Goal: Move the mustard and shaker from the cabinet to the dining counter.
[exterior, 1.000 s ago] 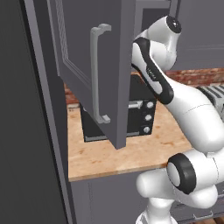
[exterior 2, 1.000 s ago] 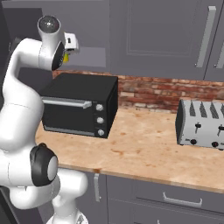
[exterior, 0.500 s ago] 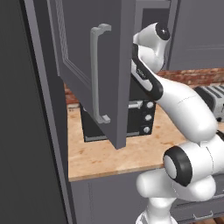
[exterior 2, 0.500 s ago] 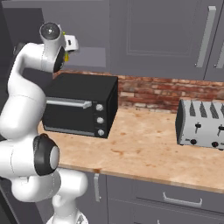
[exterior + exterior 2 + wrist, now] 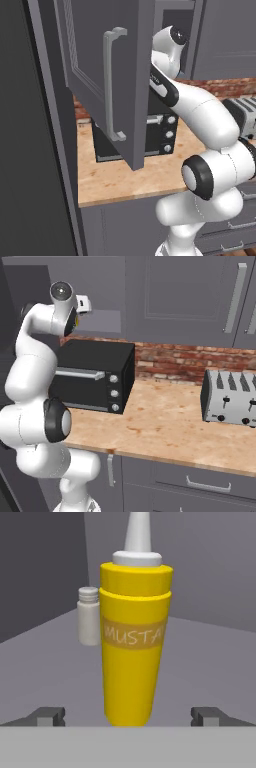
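Straight ahead of the gripper, inside the open cabinet, the mustard bottle stands upright on the grey shelf, centred between the two dark fingertips that show at either side of its base; the jaws stand fully spread with nothing between the pads yet, so the hand is released and holds nothing; whether the tips already flank the bottle's body or sit just short of it cannot be told from the hand view, though the bottle looms close; behind the mustard and off to the hand's left stands the shaker, small and pale grey with a ribbed cap, apart from the bottle and farther back on the shelf; in the left base view the arm reaches up past the swung-out cabinet door, above the black toaster oven on the wood worktop, with a silver toaster farther along; the step in hand reads as the approach to the first pick, the mustard; neither thing has left the cabinet, so the task is at its start; the next move likely calls for easing forward until the pads bracket the yellow body below its shoulder, then closing squarely; the tapered, narrow base could tip if one finger nudges it first, and a topple toward the shaker would complicate the second pick
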Controlling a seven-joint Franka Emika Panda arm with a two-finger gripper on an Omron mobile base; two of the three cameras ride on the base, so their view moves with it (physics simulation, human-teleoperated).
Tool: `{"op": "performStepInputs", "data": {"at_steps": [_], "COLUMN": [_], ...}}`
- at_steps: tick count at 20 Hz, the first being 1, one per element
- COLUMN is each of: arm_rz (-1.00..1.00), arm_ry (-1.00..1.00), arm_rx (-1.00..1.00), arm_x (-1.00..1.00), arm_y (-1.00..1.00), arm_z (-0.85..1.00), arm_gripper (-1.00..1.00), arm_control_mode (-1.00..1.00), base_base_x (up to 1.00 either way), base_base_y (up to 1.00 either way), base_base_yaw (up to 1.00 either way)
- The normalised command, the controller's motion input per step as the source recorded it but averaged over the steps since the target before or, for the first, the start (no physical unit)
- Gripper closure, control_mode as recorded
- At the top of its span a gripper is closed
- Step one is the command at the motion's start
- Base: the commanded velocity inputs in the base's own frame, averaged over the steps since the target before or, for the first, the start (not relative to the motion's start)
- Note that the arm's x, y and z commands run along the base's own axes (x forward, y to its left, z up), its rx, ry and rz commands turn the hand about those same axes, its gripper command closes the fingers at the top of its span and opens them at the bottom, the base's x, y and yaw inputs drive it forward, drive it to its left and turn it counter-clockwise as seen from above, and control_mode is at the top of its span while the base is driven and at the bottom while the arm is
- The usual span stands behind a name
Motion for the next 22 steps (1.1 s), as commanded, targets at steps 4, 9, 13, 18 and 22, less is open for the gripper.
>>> {"op": "performStepInputs", "data": {"at_steps": [4, 9, 13, 18, 22], "arm_rz": [0.0, 0.0, 0.0, -0.02, -0.02], "arm_ry": [0.0, 0.0, 0.0, 0.0, 0.0], "arm_rx": [0.0, 0.0, 0.0, 0.0, 0.0], "arm_x": [0.27, 0.26, 0.26, 0.16, 0.08], "arm_y": [0.11, 0.01, 0.0, 0.0, 0.0], "arm_z": [0.0, 0.0, 0.0, 0.0, 0.0], "arm_gripper": [-1.0, -1.0, -1.0, -1.0, -1.0], "arm_control_mode": [-1.0, -1.0, -1.0, -1.0, -1.0], "base_base_x": [0.0, 0.0, 0.0, 0.0, 0.0], "base_base_y": [0.0, 0.0, 0.0, 0.0, 0.0], "base_base_yaw": [0.0, 0.0, 0.0, 0.0, 0.0]}}
